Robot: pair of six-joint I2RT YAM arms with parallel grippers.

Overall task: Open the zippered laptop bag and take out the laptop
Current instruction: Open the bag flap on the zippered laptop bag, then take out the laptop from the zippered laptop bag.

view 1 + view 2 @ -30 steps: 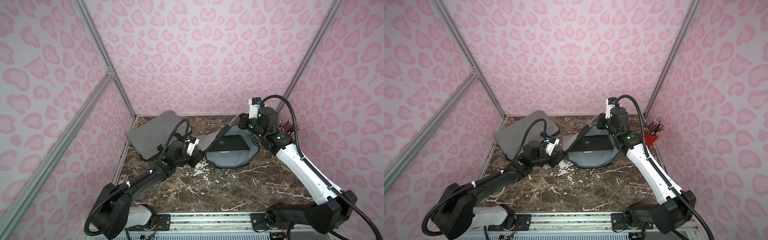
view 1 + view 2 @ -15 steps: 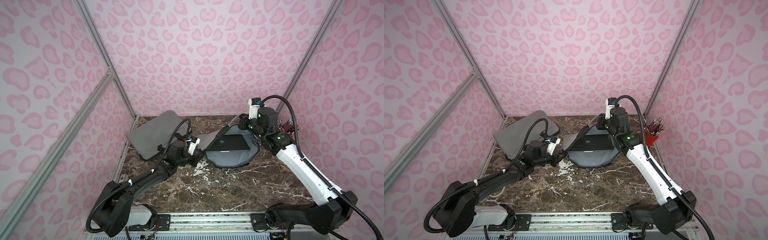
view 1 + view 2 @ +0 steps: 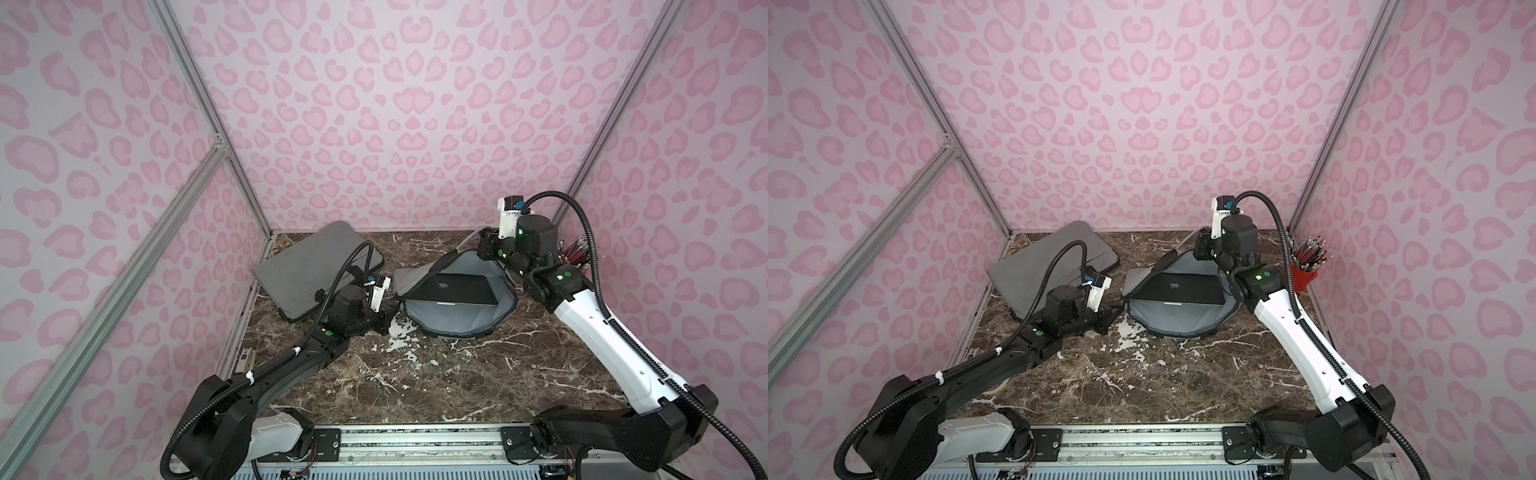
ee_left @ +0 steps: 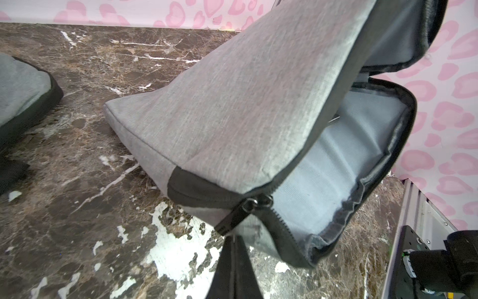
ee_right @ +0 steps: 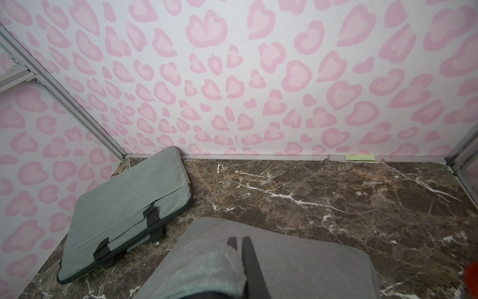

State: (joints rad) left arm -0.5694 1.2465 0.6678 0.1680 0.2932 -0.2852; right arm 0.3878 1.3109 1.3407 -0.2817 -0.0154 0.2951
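Left wrist: your left gripper [image 4: 234, 248] is pinched shut on the zipper pull [image 4: 232, 220] at the laptop bag's [image 3: 453, 322] 8 o'clock corner | right gripper [image 5: 240, 248] clamps the lifted flap [image 5: 284, 259] at 1 o'clock | laptop [image 3: 453, 289] lies inside, uncovered

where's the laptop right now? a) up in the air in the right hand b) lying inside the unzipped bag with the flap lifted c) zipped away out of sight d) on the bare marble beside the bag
b: in both top views the dark laptop lies on the grey lining of the open laptop bag, with the flap lifted clear of it.
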